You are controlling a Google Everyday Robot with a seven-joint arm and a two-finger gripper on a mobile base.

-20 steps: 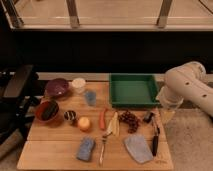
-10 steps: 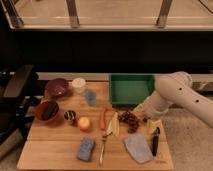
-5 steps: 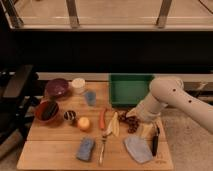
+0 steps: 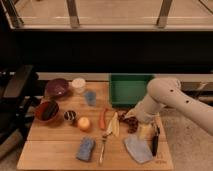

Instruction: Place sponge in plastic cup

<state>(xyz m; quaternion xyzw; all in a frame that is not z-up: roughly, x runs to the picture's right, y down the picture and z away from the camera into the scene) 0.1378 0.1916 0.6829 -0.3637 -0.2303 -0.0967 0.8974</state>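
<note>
The sponge [image 4: 85, 149], a small blue-grey block, lies near the front edge of the wooden table [image 4: 50, 152], left of centre. The plastic cup [image 4: 90, 97], a small bluish tumbler, stands upright toward the back, left of the green tray. My gripper [image 4: 143, 131] hangs from the white arm [image 4: 162, 95] on the right side of the table, well above the spot between the grapes and the grey-blue pad. It is well to the right of the sponge and the cup.
A green tray [image 4: 129, 90] sits at the back right. Purple bowl [image 4: 56, 88], white lidded container [image 4: 78, 84], red bowl [image 4: 46, 110], orange [image 4: 83, 123], carrot [image 4: 103, 118], banana [image 4: 114, 124], grapes [image 4: 131, 123], grey-blue pad [image 4: 137, 149], and a black tool [image 4: 155, 141] fill the table.
The arm has swung in from the right edge toward the table's middle, and the gripper has come down lower over the right side near the grapes. The objects have not moved.
</note>
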